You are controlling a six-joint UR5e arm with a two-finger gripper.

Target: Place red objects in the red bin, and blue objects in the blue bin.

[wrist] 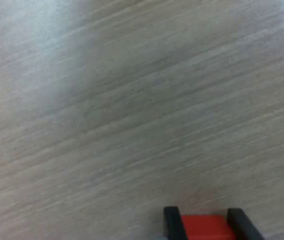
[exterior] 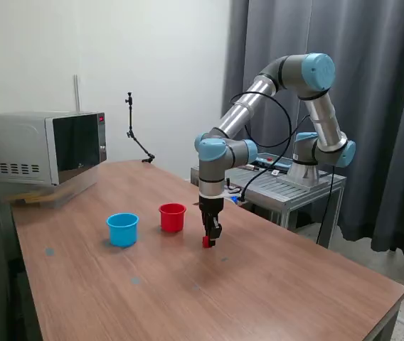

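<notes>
My gripper [exterior: 210,239] points straight down at the table, on the exterior view's right of the red cup [exterior: 172,217]. In the wrist view its two black fingers [wrist: 171,222] press against both sides of one small red cube [wrist: 205,228], so my gripper [wrist: 203,218] is shut on it. In the exterior view the cube [exterior: 205,242] is at or just above the table top. The light blue cup [exterior: 122,229] stands to the left of the red cup. Both cups are upright. The other red cube and the dark blue cubes are not in view.
A microwave [exterior: 42,145] stands at the exterior view's back left of the wooden table [exterior: 259,291]. The arm's base sits on a metal cart [exterior: 298,186] behind the table. A thin black stand [exterior: 135,135] rises at the back edge.
</notes>
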